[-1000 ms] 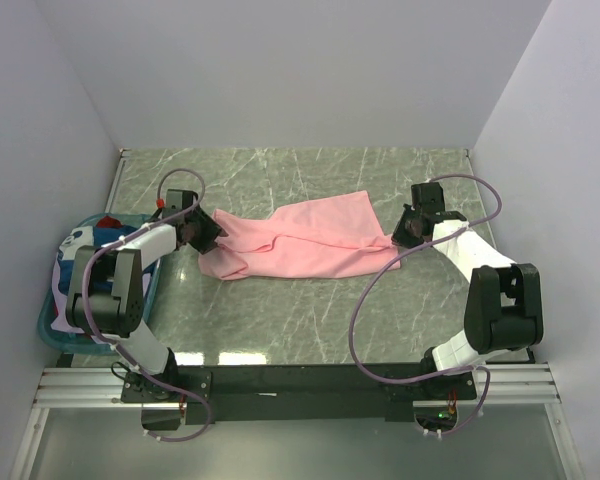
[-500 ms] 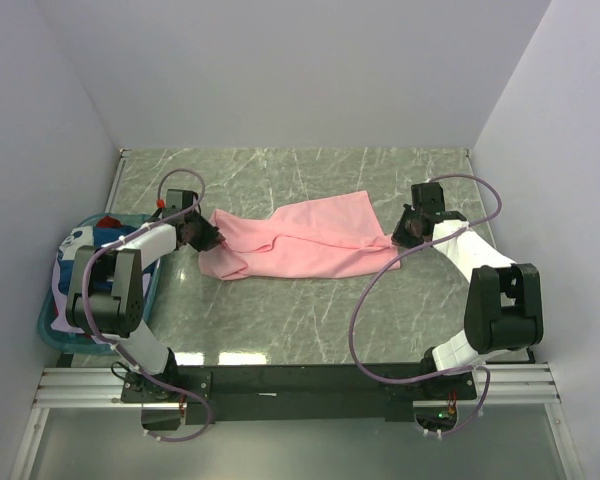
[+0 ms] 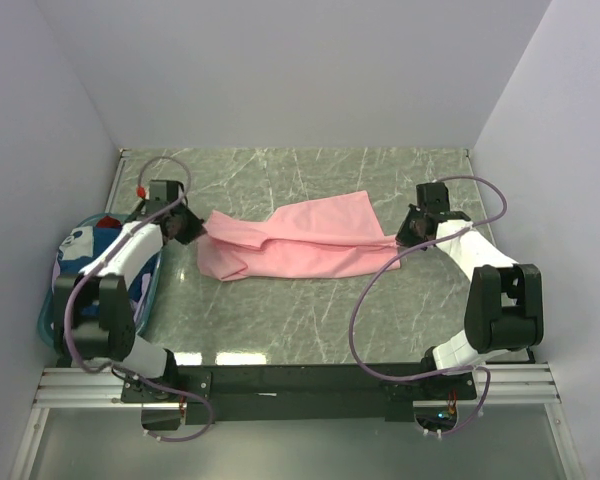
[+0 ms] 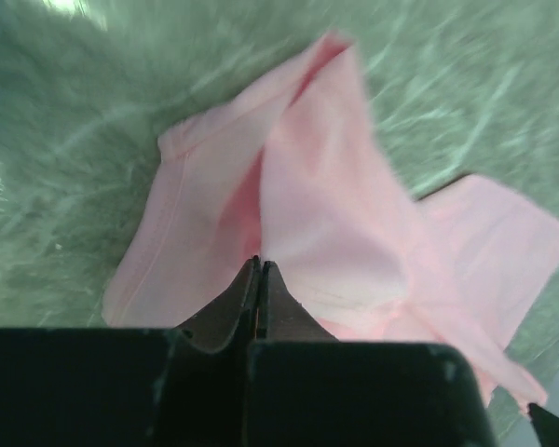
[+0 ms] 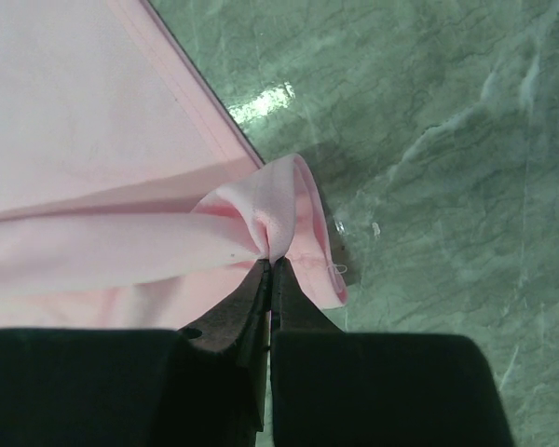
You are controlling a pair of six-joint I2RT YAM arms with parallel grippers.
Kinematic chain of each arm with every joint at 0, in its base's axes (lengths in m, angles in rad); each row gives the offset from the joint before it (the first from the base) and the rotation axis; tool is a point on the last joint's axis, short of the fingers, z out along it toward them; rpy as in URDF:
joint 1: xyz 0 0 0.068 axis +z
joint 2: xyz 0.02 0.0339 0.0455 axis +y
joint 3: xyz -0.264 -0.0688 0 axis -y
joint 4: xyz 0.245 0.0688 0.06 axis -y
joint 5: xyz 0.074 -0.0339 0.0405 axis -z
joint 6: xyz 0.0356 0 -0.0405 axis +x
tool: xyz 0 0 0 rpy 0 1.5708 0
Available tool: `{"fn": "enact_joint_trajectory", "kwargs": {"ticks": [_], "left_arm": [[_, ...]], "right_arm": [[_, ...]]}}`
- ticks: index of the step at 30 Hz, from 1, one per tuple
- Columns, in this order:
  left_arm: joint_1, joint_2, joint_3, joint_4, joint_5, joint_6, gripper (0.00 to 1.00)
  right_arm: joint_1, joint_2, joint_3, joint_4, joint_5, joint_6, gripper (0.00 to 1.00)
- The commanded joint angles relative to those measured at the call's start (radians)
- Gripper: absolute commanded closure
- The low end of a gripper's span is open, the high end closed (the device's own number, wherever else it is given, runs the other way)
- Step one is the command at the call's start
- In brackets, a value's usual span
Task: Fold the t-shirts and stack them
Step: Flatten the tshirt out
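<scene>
A light pink t-shirt (image 3: 300, 245) lies stretched across the middle of the green marble table. My left gripper (image 3: 187, 226) is at its left end, shut on the cloth there; in the left wrist view the closed tips (image 4: 259, 264) meet a fold of the pink t-shirt (image 4: 326, 214). My right gripper (image 3: 410, 231) is shut on the shirt's right end; in the right wrist view its tips (image 5: 270, 262) pinch a bunched fold of the pink t-shirt (image 5: 93, 158). Other t-shirts (image 3: 83, 243), blue, white and red, lie bunched at the far left.
A teal plastic basket (image 3: 47, 318) holds the bunched shirts at the table's left edge, under my left arm. White walls close in the table at the back and both sides. The arms' bases stand along a black rail (image 3: 300, 382) at the near edge.
My left gripper has moved left and a little back, drawing the shirt's left corner with it and stretching the cloth. The right gripper has shifted slightly right.
</scene>
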Motion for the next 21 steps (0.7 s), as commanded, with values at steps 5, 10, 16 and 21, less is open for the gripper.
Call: {"fn": "enact_joint_trajectory", "kwargs": {"ticks": [5, 10, 16, 21], "left_arm": [[0.044, -0.184, 0.132, -0.115, -0.101, 0.101, 0.99], [0.082, -0.21, 0.201, -0.154, -0.083, 0.117, 0.99], [0.115, -0.141, 0.443, -0.174, -0.055, 0.13, 0.99], [0.125, -0.06, 0.736, -0.238, -0.02, 0.13, 0.99]], "right_arm": [[-0.026, -0.066, 0.029, -0.032, 0.002, 0.033, 1.0], [-0.043, -0.1, 0.085, -0.055, -0.044, 0.067, 1.0], [-0.103, -0.11, 0.301, -0.11, -0.119, 0.104, 1.0], [-0.113, -0.106, 0.536, -0.15, -0.204, 0.108, 1.0]]}}
